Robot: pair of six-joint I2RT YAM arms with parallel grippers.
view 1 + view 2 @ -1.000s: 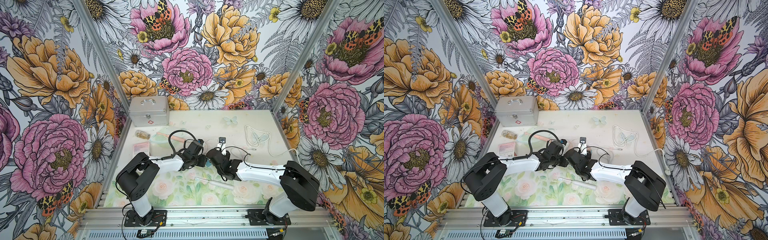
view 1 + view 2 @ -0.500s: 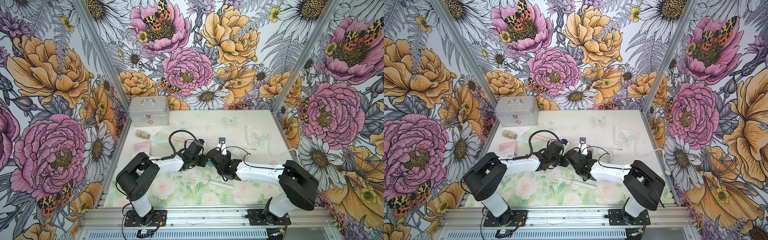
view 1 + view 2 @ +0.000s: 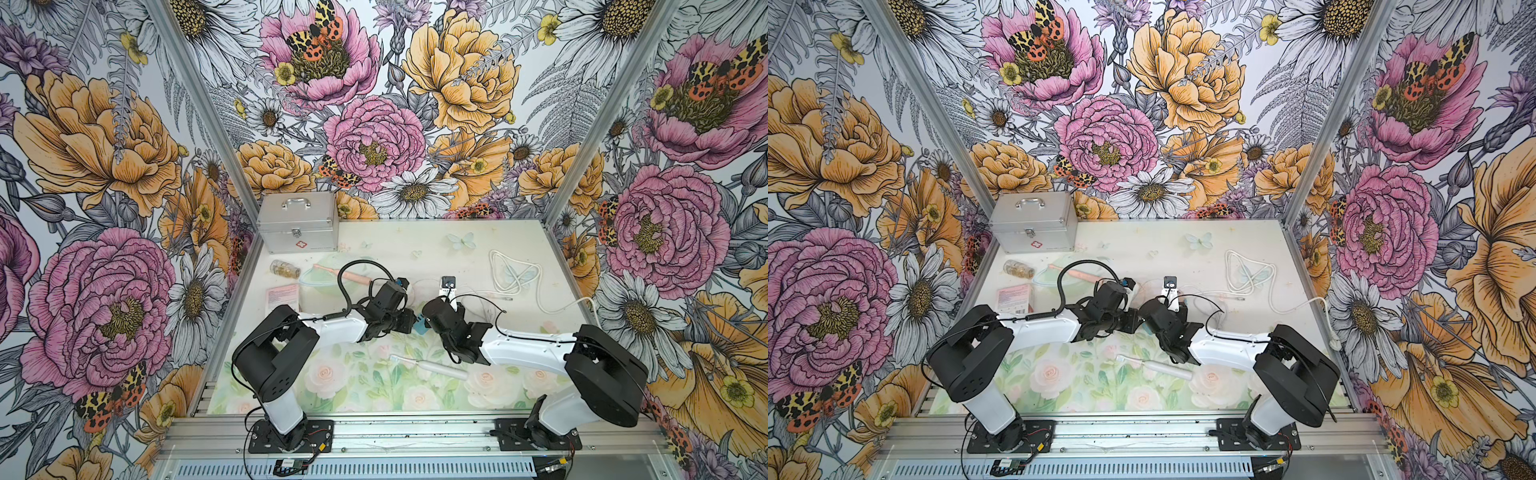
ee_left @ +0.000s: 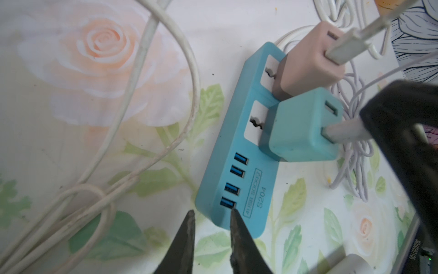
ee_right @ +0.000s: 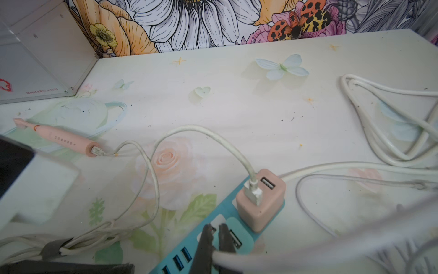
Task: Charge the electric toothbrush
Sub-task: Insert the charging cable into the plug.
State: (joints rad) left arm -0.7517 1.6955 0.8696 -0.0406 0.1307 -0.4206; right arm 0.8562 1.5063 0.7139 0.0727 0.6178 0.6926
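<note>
The strip [image 4: 234, 147] lies on the counter [image 3: 395, 237] between the two arms, and both its sockets are filled. The pink adapter [image 4: 308, 68] sits in the socket farther from the ports, the teal adapter [image 4: 301, 132] in the one next to them. Each adapter has a white plug in one of its two slots. From the pink adapter a cable [image 5: 213, 135] loops across to the pink brush [image 5: 61, 138] and enters its base; that brush lies flat toward the back left. The right claw [image 5: 215, 226] is pinched tight on the plug [image 4: 341, 131] seated in the teal adapter, with the lead trailing out between its fingers. The left claw [image 4: 212, 212] stands narrowly parted with nothing between its fingers, one tip over the strip's end beside the row of four blue ports [image 4: 232, 188]. The white brush [image 3: 432, 368] lies loose on the counter near the front, just beside the right arm. At the back left a metal case [image 3: 297, 226] stands latched, its contents hidden. By it a small jar [image 3: 284, 269] lies on its side with yellowish bits inside.
</note>
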